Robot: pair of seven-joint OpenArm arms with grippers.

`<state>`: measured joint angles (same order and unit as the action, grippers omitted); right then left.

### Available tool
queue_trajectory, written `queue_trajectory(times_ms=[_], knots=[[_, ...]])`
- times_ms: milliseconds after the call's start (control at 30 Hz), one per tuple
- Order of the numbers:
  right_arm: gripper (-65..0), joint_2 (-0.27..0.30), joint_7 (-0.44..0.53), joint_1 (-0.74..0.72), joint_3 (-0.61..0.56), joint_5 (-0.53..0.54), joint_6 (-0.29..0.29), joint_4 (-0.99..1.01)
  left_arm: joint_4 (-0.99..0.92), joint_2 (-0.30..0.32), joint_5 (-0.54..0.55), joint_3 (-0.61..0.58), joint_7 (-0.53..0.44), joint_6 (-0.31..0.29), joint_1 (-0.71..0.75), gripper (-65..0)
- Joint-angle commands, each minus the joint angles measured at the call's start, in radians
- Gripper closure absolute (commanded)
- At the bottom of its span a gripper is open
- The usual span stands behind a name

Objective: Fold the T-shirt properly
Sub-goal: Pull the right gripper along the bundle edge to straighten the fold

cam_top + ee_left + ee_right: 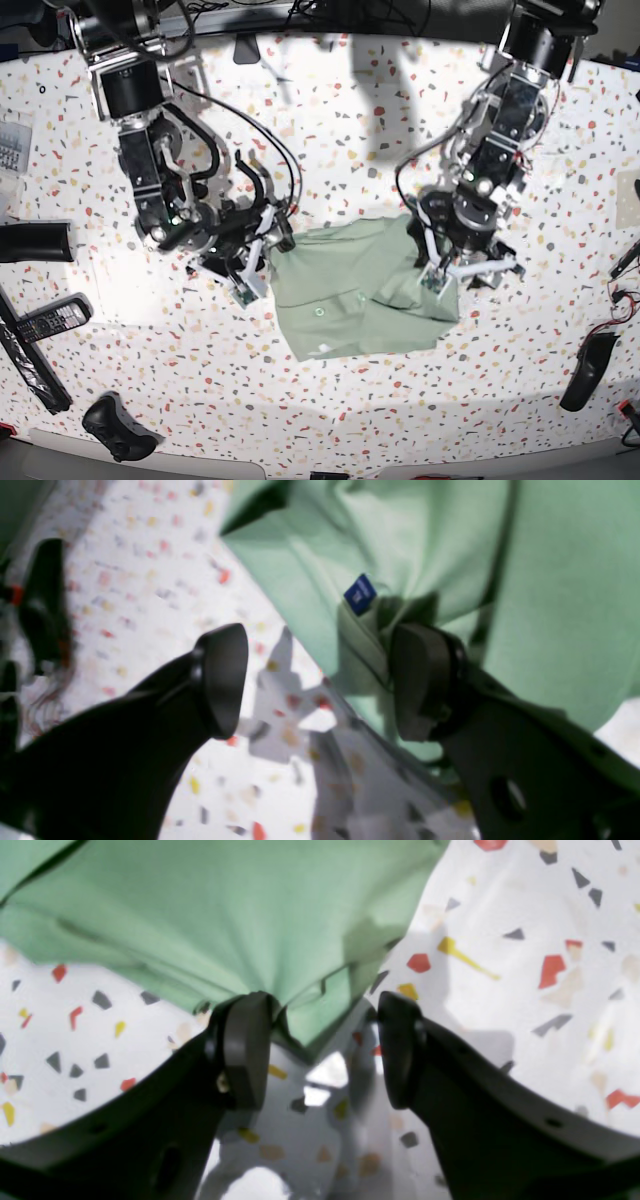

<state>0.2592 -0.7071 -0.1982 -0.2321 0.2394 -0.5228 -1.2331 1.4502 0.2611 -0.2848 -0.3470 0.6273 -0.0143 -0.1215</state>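
Note:
The T-shirt (360, 290), pale sage green, lies partly folded and wrinkled in the middle of the speckled table (330, 140). My left gripper (466, 272) hovers at its right edge, jaws partly open. In the left wrist view the left gripper (325, 685) has one finger (422, 680) over the T-shirt's (550, 580) hem, near a small blue label (360, 594). My right gripper (266, 262) stands open at the shirt's left corner. In the right wrist view that corner of the T-shirt (225, 915) pokes between the open fingers of the right gripper (322, 1050), unpinched.
Remote controls (50, 315) and a black holder (35, 240) lie at the left edge. A black game controller (120, 425) sits at the front left, a dark handset (585, 370) at the front right. Cables trail along the back edge.

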Motion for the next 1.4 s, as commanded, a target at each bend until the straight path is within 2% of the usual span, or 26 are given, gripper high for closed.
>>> queue_trajectory(times_ms=[0,33,133,200,333,467,600,667,767,933,1100,1167,1267,1367], knots=[[-32.6,0.007,-0.038,0.009,0.003,0.003,-0.005,-0.013,0.014,0.006,-0.01,0.006,-0.018,0.015,-0.033,-40.8],[-32.6,0.007,-0.038,0.025,0.003,0.009,-0.01,-0.023,0.014,0.006,-0.01,0.006,-0.018,0.015,-0.042,-40.8],[-32.6,0.007,-0.035,0.08,0.003,0.046,-0.098,-0.077,0.014,0.006,-0.01,0.006,-0.019,0.015,-0.06,-40.8],[-32.6,0.006,-0.035,0.119,0.003,0.084,-0.134,-0.126,0.014,0.006,-0.01,0.006,-0.019,0.014,-0.065,-40.8],[-32.6,0.004,-0.028,0.163,0.003,0.133,-0.134,-0.22,0.014,0.006,-0.01,0.006,-0.021,0.014,-0.067,-40.8],[-32.6,0.003,0.015,0.12,0.026,0.192,-0.111,-0.249,0.014,0.006,-0.01,0.006,-0.019,0.014,-0.067,-40.8],[-32.6,-0.008,0.177,0.053,0.035,0.209,-0.068,-0.238,0.014,0.006,-0.009,0.006,-0.007,0.015,-0.067,-40.8],[-32.6,-0.032,0.222,0.006,0.035,0.205,-0.059,-0.208,0.014,0.005,-0.009,0.006,0.003,0.014,-0.067,-40.8],[-32.6,-0.094,0.228,-0.09,0.035,0.174,-0.054,-0.113,0.014,0.006,0.009,0.006,0.013,0.015,-0.067,-40.8],[-32.6,-0.204,0.239,-0.291,0.036,0.111,-0.052,0.167,0.014,0.006,0.076,0.006,0.031,0.014,-0.066,-40.8],[-32.6,-0.252,0.287,-0.464,0.035,0.059,-0.052,0.365,0.014,0.006,0.087,0.006,0.039,0.014,-0.064,-40.8],[-32.6,-0.257,0.32,-0.513,0.036,0.02,-0.024,0.405,0.014,0.005,0.112,0.006,0.039,0.015,-0.063,-40.8],[-32.6,-0.257,0.348,-0.573,0.035,-0.048,0.103,0.465,0.015,0.005,0.196,0.006,0.061,0.014,-0.063,-40.8],[-32.6,-0.258,0.356,-0.607,0.036,-0.093,0.165,0.531,0.015,0.005,0.247,0.006,0.061,0.014,-0.058,-40.8]])
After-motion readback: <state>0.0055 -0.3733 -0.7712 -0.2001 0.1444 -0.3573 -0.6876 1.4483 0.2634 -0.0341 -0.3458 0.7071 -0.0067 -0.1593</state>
